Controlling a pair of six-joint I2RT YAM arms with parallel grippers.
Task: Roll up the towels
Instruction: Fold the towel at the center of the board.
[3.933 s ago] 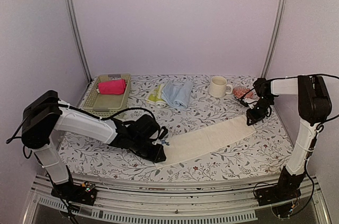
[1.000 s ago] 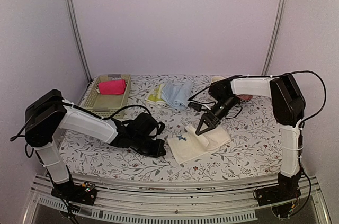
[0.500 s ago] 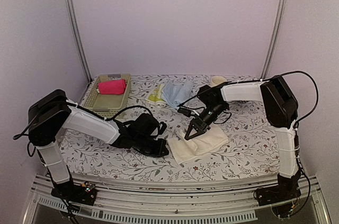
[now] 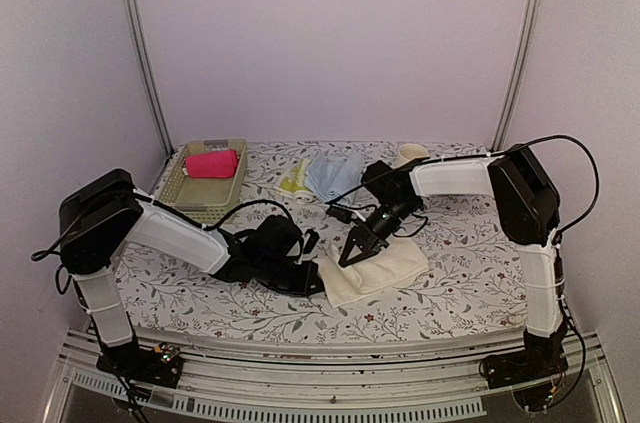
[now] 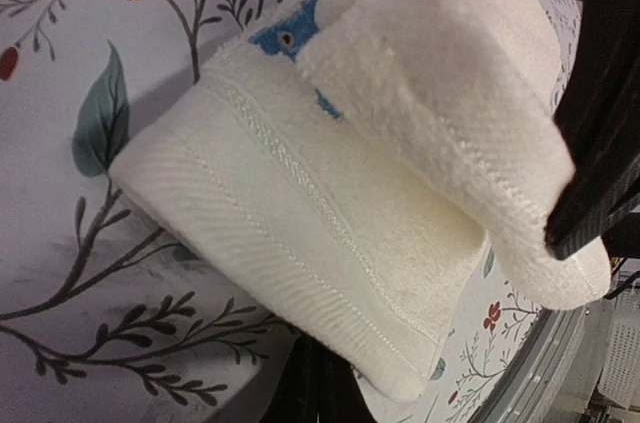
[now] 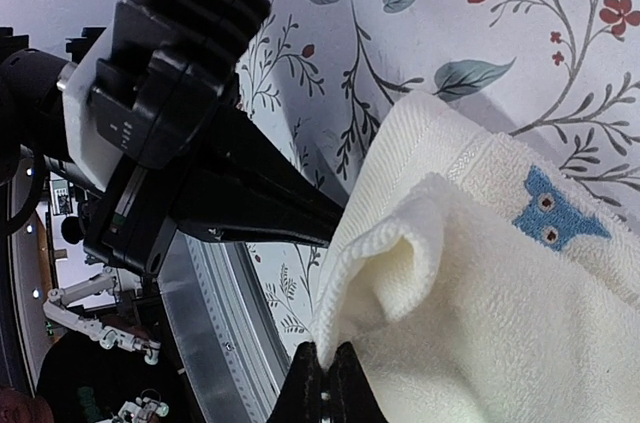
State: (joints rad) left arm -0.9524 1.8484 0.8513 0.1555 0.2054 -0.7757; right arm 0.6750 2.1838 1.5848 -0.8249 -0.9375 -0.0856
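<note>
Floral-print table cover (image 4: 450,293), near centre: cream-white terry towel (image 4: 385,268), doubled over, long axis near-left to far-right, free ends pointing left. Left gripper (image 4: 312,283) clamped on its near-left edge; right gripper (image 4: 352,253) pinching the upper layer just beyond. Step, as judged: folding before the roll. Next move: square the upper edge on the lower, then release. Rear: pale yellow-green towel (image 4: 295,181) and light blue towel (image 4: 335,178), loose; hot pink towel (image 4: 212,163) in pale green plastic mesh basket (image 4: 190,198).

1. Cream-white towel (image 4: 385,265): folded double at the tabletop's (image 4: 470,288) front centre, small blue motif (image 6: 555,218) showing, upper layer's left edge lifted.
2. Hot pink towel (image 4: 211,163): rolled, lying in the mesh basket (image 4: 195,205).
3. Light blue towel (image 4: 335,175): crumpled at the back.
4. Pale yellow-green towel (image 4: 293,179): bunched, touching the blue one's left side.
</note>
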